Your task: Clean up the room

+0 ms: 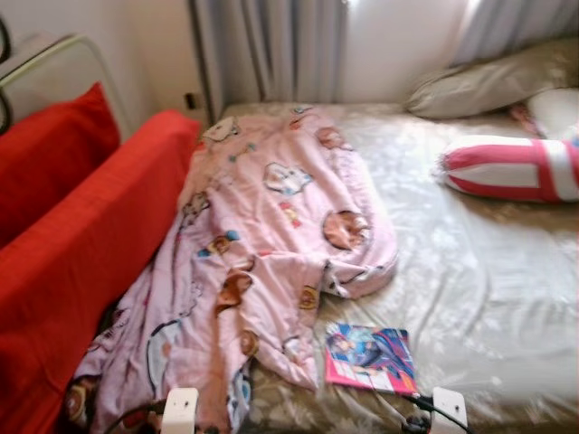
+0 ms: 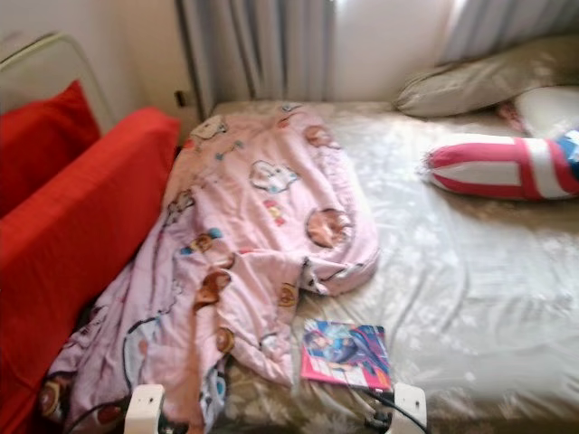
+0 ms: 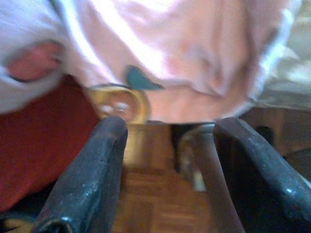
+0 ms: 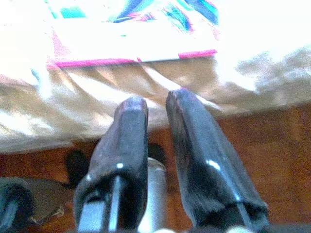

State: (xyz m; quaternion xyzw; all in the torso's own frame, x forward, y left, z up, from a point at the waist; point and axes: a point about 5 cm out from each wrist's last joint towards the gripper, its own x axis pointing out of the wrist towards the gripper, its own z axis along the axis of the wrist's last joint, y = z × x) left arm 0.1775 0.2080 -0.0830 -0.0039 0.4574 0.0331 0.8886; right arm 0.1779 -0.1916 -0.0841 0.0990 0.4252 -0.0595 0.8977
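Blanket (image 1: 262, 244): pink, cartoon-printed, rumpled, sprawled down the left half of the bed, near end spilling over the edge toward the floor, left side against the red sofa.
Book (image 1: 371, 357): bright pink-and-blue cover, flat on the sheet near the foot edge, just right of the blanket's hanging corner.
Bed (image 1: 470, 280): pale patterned sheet, wrinkled.
Step in hand: likely approach, standing at the foot of the bed; nothing picked up yet.
Left gripper (image 3: 170, 141): low at the bed's edge, fingers (image 3: 92, 170) apart, nothing between them, pointed at the blanket's drooping hem above wooden floor (image 3: 155, 204).
Right gripper (image 4: 155, 114): above the bed edge, fingers (image 4: 124, 145) almost together with a narrow gap, empty, aimed down just short of the book.
Next move, as a guess: either lift the book off the sheet, which calls for wider fingers and a reach over the edge, or gather the blanket hem, a soft, loose load likely to slip or drag.
In the way: blanket corner close beside the book; bed edge between the right gripper and the book.
Sofa (image 1: 63, 244): red, tight along the bed's left side, red cushion on top.
Curtain (image 1: 271, 50): grey, at the far wall.
Pillow (image 1: 488, 86): beige, at the far right.
Striped bolster (image 1: 511, 167): pink and white, well apart from the book.
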